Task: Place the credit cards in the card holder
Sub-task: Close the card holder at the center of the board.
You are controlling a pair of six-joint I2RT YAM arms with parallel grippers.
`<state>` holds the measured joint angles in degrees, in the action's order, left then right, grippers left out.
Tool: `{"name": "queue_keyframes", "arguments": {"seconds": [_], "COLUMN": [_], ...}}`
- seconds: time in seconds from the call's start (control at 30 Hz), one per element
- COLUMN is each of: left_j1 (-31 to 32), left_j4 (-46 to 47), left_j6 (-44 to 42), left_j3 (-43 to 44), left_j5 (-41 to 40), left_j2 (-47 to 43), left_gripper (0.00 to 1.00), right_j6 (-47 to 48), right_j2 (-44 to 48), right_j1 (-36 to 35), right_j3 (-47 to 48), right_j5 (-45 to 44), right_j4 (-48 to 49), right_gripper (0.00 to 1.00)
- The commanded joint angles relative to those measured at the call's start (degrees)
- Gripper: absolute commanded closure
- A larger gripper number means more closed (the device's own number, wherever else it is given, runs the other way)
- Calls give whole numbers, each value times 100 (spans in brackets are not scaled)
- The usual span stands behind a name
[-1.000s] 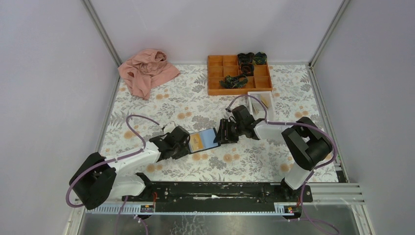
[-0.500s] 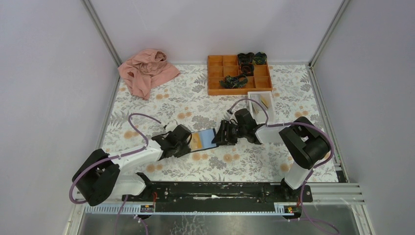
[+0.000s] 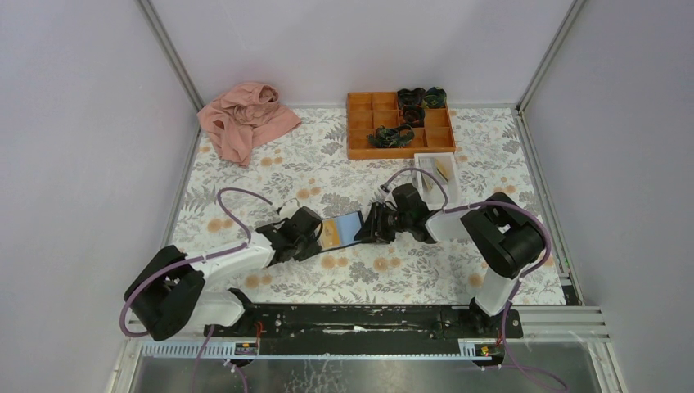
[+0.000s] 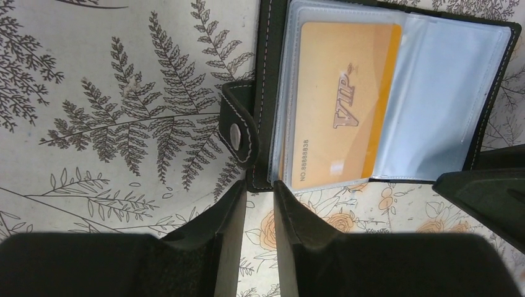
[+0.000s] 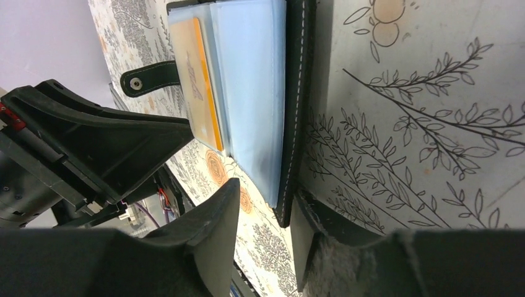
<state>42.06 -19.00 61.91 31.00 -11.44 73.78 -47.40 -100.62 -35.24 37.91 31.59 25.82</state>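
Slip risk: my left claw (image 4: 259,192) barely pinches card holder (image 4: 442,93); right claw (image 5: 265,195), spread astride far edge, could yank it free.

"VIP" is printed in slanted gold letters at the middle of the orange card (image 4: 337,105) tucked in the holder (image 4: 446,93). Toward 7 o'clock on the same card, "NO.8888838" is printed in small dark type.

We count one holder (image 3: 341,230), one orange card (image 4: 337,105) inside it, one white tray (image 3: 429,157), one orange tray (image 3: 360,141), one pink cloth (image 3: 245,119), and two arms: a left arm (image 3: 229,260) and a right arm (image 3: 458,221).
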Motion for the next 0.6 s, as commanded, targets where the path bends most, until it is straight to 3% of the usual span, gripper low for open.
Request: {"name": "queue_keyframes", "arguments": {"seconds": [0.0, 0.3, 0.57], "left_j1": [39, 43, 35], "left_j4": [-130, -548, -1177], "left_j6": [-153, -87, 364], "left_j3": [-130, 68, 66], "left_j5": [0, -210, -932], "left_j2": [232, -174, -1080], "left_gripper": [70, 65, 49], "right_j6": [-9, 57, 23], "right_j2": [-121, -10, 230], "right_j1": [-55, -53, 12], "right_j3": [190, 270, 174], "right_j5": [93, -20, -56], "right_j4": [140, -45, -113], "right_gripper": [63, 100, 100]}}
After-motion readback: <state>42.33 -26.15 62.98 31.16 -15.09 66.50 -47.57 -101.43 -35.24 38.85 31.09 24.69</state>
